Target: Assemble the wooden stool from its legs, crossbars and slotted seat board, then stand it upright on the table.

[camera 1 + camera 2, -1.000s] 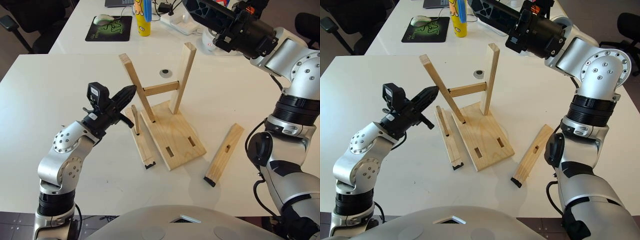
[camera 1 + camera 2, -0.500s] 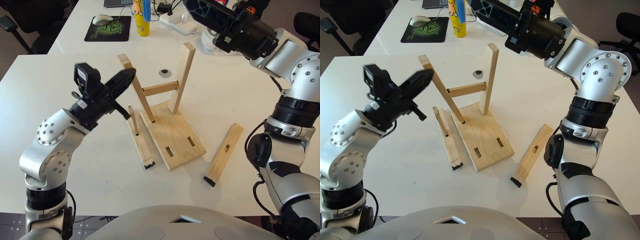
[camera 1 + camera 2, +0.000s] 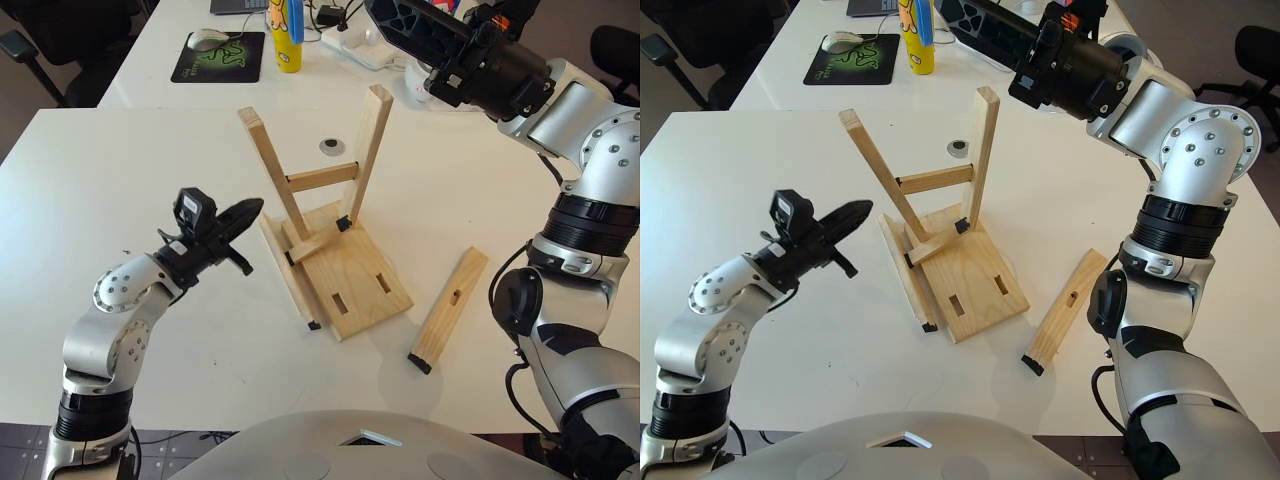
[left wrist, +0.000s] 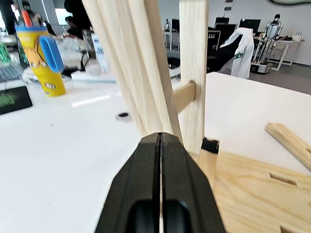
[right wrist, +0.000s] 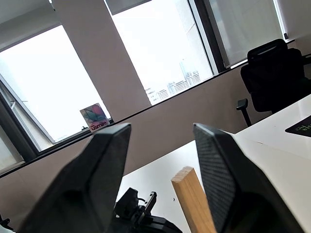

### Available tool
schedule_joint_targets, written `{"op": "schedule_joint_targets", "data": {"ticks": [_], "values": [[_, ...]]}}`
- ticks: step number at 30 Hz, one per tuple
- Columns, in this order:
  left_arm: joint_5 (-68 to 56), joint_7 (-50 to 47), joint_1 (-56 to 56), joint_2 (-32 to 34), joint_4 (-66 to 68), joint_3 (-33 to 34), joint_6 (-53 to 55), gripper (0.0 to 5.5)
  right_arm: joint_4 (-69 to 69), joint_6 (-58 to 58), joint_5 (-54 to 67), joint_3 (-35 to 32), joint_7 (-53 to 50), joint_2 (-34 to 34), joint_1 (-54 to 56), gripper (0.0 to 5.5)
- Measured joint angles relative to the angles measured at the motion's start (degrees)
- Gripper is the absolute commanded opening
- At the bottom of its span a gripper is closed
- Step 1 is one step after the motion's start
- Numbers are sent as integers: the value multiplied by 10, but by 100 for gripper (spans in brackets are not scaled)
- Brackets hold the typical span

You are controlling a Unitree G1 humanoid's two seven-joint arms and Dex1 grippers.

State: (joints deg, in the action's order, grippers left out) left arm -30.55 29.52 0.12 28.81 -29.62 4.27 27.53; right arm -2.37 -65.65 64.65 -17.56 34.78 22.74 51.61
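Left claw [image 3: 248, 211] clenched, empty, is pulled back to lower left | loose leg [image 3: 291, 275] is now rolled against seat board [image 3: 362, 272] at centre, its crossbar [image 3: 303, 249] tipped onto board | right claw [image 3: 400, 20] is held released, upper right | slotting is judged pending

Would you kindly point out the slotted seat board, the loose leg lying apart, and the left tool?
slotted seat board [image 3: 362, 262], left eye view, bare middle of its face.
loose leg [image 3: 443, 318], left eye view, middle of its length.
left tool [image 3: 253, 207], left eye view, its closed tips.
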Motion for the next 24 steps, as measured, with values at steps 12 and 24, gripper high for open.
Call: {"op": "schedule_joint_targets", "data": {"ticks": [12, 24], "values": [[97, 59, 69, 54, 7, -131, -1, 1, -21, 42, -55, 19, -9, 6, 1, 238], [145, 59, 46, 13, 58, -189, -13, 1, -16, 43, -56, 22, -9, 5, 1, 238]]}}
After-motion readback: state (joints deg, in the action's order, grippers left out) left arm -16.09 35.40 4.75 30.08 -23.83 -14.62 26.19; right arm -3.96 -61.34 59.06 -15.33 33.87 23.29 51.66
